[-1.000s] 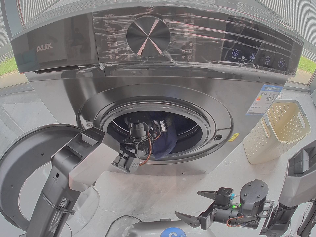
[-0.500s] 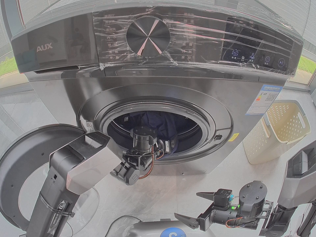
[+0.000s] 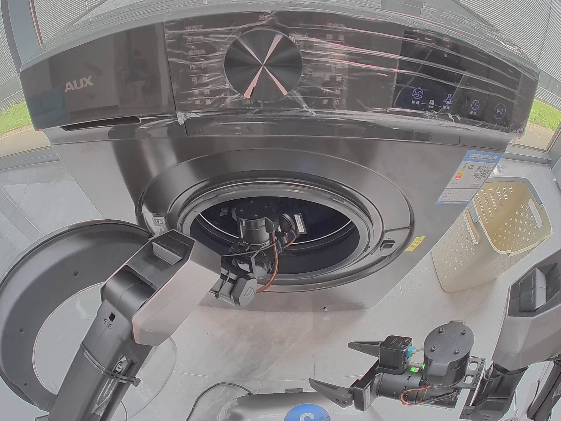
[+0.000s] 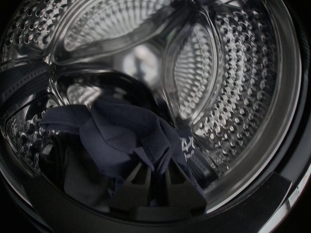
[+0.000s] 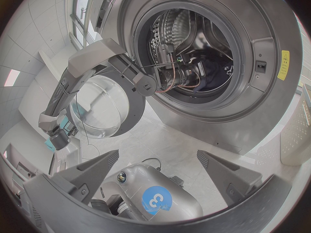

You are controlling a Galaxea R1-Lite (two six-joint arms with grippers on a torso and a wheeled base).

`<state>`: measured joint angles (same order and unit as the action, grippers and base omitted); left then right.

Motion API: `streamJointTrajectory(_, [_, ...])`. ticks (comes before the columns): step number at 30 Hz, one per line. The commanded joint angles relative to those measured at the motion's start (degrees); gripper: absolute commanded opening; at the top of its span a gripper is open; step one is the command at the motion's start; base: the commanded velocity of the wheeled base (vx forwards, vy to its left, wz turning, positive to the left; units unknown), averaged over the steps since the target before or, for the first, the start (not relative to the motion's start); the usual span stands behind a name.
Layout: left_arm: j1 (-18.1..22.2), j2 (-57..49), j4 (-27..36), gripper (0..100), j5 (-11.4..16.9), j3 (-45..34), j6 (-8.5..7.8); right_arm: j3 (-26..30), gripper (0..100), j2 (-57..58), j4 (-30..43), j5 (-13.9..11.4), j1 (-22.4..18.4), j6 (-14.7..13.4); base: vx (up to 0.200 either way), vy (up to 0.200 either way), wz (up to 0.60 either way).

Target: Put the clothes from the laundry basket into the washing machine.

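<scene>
Clothes were represented by one navy garment (image 4: 123, 136), seen well inside the drum (image 4: 246, 65) of the washing machine (image 3: 327, 159) and bunched in loose folds with no clear long axis. It was gathered directly ahead of the left gripper (image 4: 155, 177), on the side towards the back of the drum. A fold of it was pinched between the fingers (image 4: 134, 191), which were drawn close together on the cloth. Whether its lower folds were touching the perforated drum wall could not be told.

The left arm (image 3: 169, 282) was passed through the round opening, with the wrist just inside the rim. The door (image 3: 35, 287) was swung fully open on the robot's left. The right gripper (image 3: 332, 362) was held low over the floor (image 3: 280, 334) in front of the machine, well apart from the garment, its own fingers spread wide with nothing between them. The laundry basket (image 3: 514, 223) was stood beside the machine on the robot's right, nearer the right arm.

Release was judged to be the step in hand. Since the cloth was lying ahead of the fingers and inside the drum, only a parting of them was thought to be needed. A straight withdrawal through the opening would then be called for, so that no fold would be dragged out
</scene>
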<state>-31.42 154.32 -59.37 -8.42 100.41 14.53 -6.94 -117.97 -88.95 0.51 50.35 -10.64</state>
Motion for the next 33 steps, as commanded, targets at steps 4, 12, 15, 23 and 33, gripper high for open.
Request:
streamJointTrajectory(4, [2.15,7.49,0.39,0,-3.35,11.47,0.15,-0.01,100,-0.16,-0.87,0.02,0.1,0.01,0.0,0.0,0.0])
streamJointTrajectory(12, [2.94,8.54,1.8,0,-4.32,14.18,-0.29,-0.01,100,-0.6,-0.96,0.02,0.45,0.01,0.0,0.0,0.0])
streamJointTrajectory(15, [2.94,8.1,1.71,0,-4.32,14.18,-0.38,-0.01,100,-0.6,-0.96,0.02,0.45,0.01,0.0,0.0,0.0])
streamJointTrajectory(23, [2.15,7.4,3.12,100,-4.41,10.59,-0.47,-0.09,100,-0.6,-0.96,0.02,0.45,0.01,0.0,0.0,0.0])
streamJointTrajectory(33, [0.39,0.02,2.15,100,-4.32,2.68,-0.38,-0.09,100,-0.6,-0.96,0.02,0.37,0.01,0.0,0.0,0.0])
